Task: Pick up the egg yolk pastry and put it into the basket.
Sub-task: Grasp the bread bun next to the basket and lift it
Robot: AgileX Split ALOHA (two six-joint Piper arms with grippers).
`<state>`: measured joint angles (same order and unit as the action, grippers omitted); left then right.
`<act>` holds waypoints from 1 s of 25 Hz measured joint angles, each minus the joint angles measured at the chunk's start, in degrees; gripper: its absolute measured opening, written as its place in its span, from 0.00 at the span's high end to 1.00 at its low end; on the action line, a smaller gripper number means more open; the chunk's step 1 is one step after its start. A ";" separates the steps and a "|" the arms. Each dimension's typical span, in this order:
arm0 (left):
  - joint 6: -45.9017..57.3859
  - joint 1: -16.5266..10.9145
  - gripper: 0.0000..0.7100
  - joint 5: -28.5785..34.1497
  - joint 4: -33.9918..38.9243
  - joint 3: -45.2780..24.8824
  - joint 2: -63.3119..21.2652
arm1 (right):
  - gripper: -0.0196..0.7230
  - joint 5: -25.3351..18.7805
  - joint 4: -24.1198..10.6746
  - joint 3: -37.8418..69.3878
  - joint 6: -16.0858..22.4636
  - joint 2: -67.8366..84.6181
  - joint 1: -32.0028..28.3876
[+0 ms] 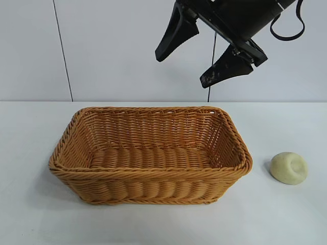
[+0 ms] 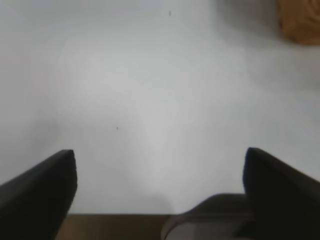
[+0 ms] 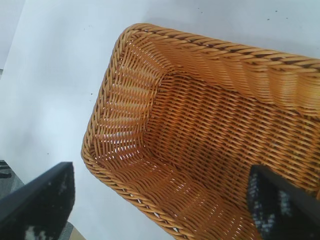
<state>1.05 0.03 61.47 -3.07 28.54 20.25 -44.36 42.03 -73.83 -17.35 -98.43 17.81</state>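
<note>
White table (image 1: 30,219): pastry (image 1: 289,167) beside basket (image 1: 148,176).

Three views around one basket
Exterior faces the orange-brown woven wicker basket (image 1: 150,155) at a downward angle; right wrist looks steeply into it; left wrist catches its corner.

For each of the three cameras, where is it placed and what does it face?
Exterior: faces the table, seeing basket, egg yolk pastry and open right end effector above.
Left wrist: looks at bare table past open left end effector.
Right wrist: looks down into the basket.
All three show the basket; the left wrist only a corner.
</note>
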 joint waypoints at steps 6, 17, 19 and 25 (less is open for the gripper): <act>0.00 0.00 0.02 -0.38 0.00 -0.16 -9.31 | 0.11 0.00 0.00 0.00 0.00 0.00 0.00; 0.00 0.00 0.02 -0.38 0.00 -0.26 -19.99 | 0.11 0.00 0.00 0.00 0.05 0.00 0.00; 0.00 0.00 0.02 -0.31 0.00 -0.26 -20.39 | 0.11 0.00 -0.14 0.00 0.38 0.00 0.00; 0.00 0.00 0.02 -0.25 -0.11 -0.26 -20.61 | 0.11 -2.18 -11.42 -1.04 6.49 0.00 -2.07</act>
<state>1.05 0.03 61.21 -3.18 28.28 -0.37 -46.54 30.61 -74.88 -10.86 -98.43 15.74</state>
